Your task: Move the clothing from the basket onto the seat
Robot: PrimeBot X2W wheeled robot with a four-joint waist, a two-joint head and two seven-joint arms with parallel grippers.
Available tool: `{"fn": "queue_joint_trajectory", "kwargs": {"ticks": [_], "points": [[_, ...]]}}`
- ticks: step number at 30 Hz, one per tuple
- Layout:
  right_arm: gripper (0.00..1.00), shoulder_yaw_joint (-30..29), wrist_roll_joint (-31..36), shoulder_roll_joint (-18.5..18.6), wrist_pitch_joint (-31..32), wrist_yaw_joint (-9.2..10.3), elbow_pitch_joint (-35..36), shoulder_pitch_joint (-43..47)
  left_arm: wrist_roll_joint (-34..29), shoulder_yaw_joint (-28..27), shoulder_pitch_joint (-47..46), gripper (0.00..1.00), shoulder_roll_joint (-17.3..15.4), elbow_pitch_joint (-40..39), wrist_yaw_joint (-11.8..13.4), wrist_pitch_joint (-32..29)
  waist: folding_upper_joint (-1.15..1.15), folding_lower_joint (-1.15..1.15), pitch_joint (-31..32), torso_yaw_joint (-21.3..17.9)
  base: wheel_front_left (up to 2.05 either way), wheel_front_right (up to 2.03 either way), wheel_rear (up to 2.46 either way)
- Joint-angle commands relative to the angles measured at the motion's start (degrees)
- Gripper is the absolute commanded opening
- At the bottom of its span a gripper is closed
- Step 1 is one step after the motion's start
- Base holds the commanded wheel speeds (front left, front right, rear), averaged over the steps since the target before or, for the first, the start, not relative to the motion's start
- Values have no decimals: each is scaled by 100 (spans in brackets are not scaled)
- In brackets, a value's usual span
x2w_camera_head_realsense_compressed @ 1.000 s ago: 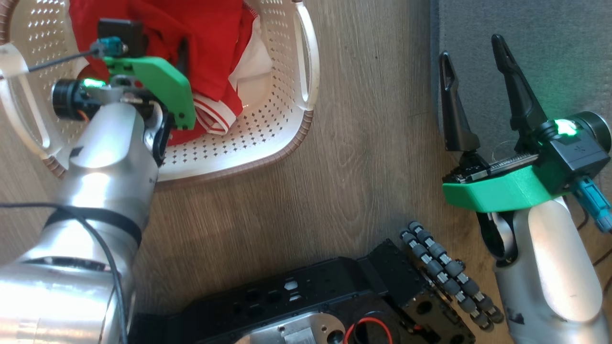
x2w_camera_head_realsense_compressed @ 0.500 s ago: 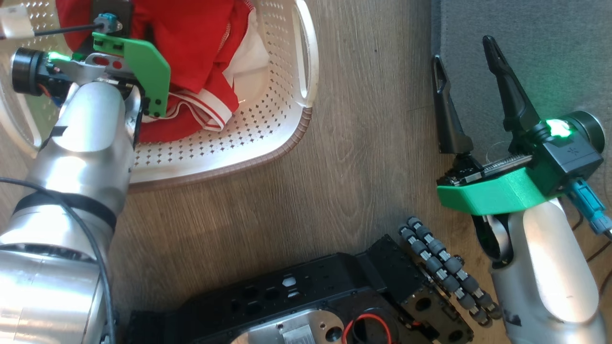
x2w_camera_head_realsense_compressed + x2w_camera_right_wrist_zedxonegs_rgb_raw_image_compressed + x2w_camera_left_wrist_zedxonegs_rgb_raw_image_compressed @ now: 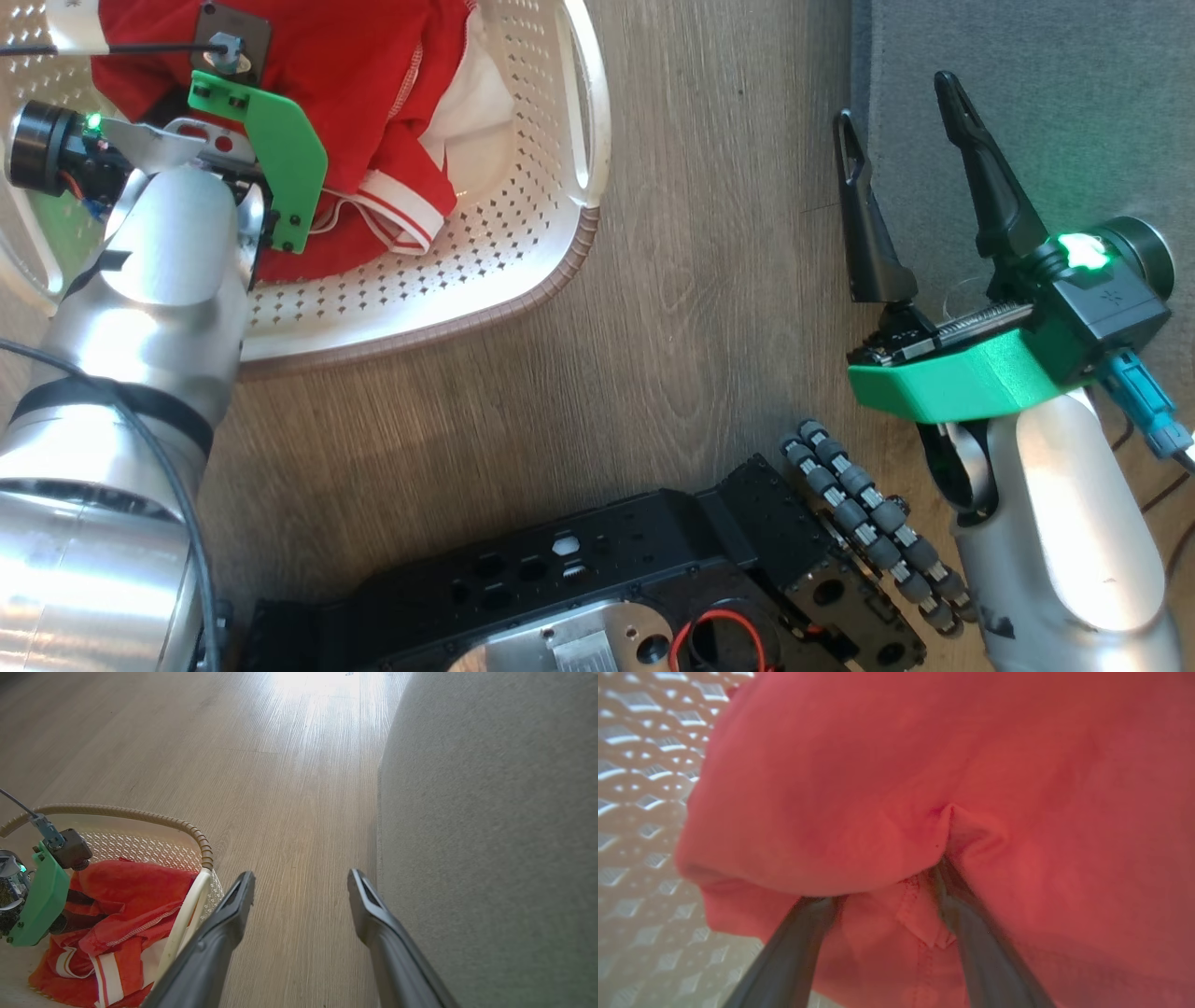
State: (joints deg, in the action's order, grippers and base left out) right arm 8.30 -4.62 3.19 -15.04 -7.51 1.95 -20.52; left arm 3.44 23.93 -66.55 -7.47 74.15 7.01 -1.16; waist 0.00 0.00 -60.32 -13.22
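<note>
Wood-plank floor (image 3: 709, 308); basket (image 3: 509, 257) of red clothing (image 3: 373, 75) near grey seat (image 3: 1074, 75). Left hand (image 3: 882, 886) spread apart in the clothing, right hand (image 3: 894, 98) spread apart at the seat's edge.

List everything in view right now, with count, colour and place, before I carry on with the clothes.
clothing: a heap, number unclear, red with white trim, inside the basket
basket: one, cream-white with brown rim, on the floor at the robot's left
seat: one, grey, at the robot's right
floor: one, brown wood-look, under the basket
robot base: one, black, bottom of the head view
wheel: one, grey rollers, on the base's right corner
left gripper: one, dark fingers, open, tips pressed into the clothing
right gripper: one, dark fingers, open, empty, by the seat's edge
</note>
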Motion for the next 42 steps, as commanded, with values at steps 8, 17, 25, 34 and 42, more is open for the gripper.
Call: {"fn": "queue_joint_trajectory", "kwargs": {"ticks": [8, 17, 25, 34, 42], "points": [[100, 132, -33, -31, 4, 2, 116, 317, -14, 79, 276, 0, -171, -20, -235, -301, 0, 0, -16, 5, 0, 0, 0], [100, 158, -84, -31, 4, 2, 46, 69, 153, 37, 255, 0, -194, -20, -218, 173, 0, 0, 127, -36, 0, 0, 0], [100, 204, -62, -31, 4, 2, -108, -223, 515, -196, 511, 0, -142, -20, -237, 779, 0, 0, 756, -33, 0, 0, 0], [100, 24, 173, -31, 4, 2, -454, 9, 885, -384, 1160, 0, 181, -80, -308, 1542, 0, 0, 2143, 305, 0, 0, 0], [100, -155, 356, -31, 4, 2, -674, 243, 919, -591, 2067, 0, 233, -1598, -255, 1613, 0, 0, 3268, 591, 0, 0, 0]]}}
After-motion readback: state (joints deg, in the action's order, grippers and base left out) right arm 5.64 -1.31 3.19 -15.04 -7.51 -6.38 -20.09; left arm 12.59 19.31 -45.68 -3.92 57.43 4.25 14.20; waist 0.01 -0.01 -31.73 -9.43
